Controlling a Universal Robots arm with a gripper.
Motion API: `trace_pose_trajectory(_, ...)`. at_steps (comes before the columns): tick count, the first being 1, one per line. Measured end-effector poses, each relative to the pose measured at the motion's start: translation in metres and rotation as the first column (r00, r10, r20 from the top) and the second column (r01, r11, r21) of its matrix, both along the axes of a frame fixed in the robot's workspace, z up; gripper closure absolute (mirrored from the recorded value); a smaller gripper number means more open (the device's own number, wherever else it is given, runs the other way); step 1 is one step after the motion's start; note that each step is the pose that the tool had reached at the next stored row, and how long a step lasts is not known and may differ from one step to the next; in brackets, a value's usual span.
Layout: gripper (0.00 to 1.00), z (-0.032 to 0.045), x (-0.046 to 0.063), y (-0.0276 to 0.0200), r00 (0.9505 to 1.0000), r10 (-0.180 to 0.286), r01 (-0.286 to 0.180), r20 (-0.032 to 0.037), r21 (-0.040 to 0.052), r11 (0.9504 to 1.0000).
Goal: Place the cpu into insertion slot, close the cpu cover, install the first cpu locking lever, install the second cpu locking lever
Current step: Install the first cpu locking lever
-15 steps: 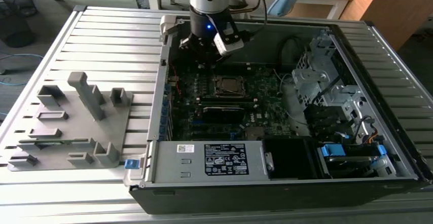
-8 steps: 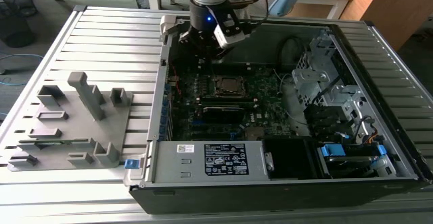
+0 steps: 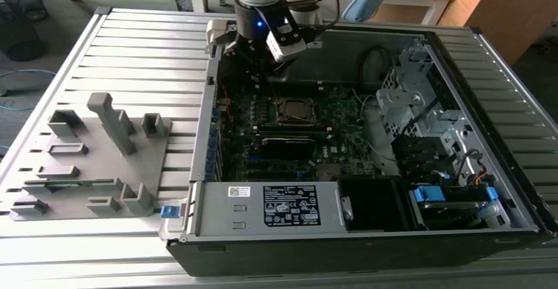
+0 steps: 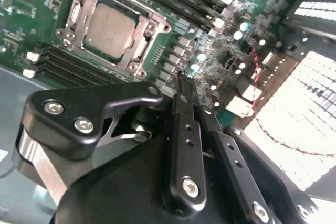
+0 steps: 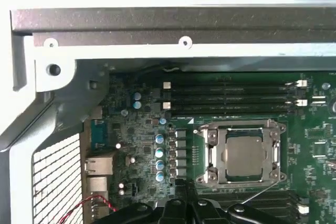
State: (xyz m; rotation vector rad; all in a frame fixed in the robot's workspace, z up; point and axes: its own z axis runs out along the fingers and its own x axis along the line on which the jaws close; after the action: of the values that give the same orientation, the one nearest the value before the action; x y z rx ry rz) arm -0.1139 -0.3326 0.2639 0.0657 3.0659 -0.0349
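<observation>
The cpu (image 4: 110,27) (image 5: 244,153), a flat silver-grey square, lies in the insertion slot (image 3: 283,116) on the green motherboard. The cpu cover (image 4: 146,44) (image 5: 211,151), a silvery frame, lies flat around it. A thin wire lever (image 5: 262,190) slants away from one corner of the socket. My gripper (image 4: 185,83) (image 5: 186,195) hangs above the board beside the socket, apart from it, over a row of small capacitors. Its black fingers (image 4: 185,129) meet at the tips with nothing between them. In the exterior view the gripper (image 3: 255,63) sits at the case's back corner, behind the cpu (image 3: 298,110).
The open computer case (image 3: 453,73) lies on a slatted table. Inside are a labelled power supply box (image 3: 270,207), a black card module (image 3: 288,146), memory slots (image 5: 231,95) and drive cages (image 3: 419,106). A grey fixture block (image 3: 96,158) stands at the exterior view's left.
</observation>
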Motion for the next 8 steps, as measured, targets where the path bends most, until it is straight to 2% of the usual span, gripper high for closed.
trace_pose_trajectory(2,0.89,-0.0004,-0.0002,0.0011,1.0000,0.000,0.000,0.0100,0.0091,1.0000)
trace_pose_trajectory(4,0.89,-0.0012,-0.0003,0.0026,0.9999,0.000,0.000,0.0169,0.0160,0.9999)
trace_pose_trajectory(8,0.89,-0.0038,-0.0005,0.0048,0.9998,-0.001,0.001,0.0200,0.0195,0.9998)
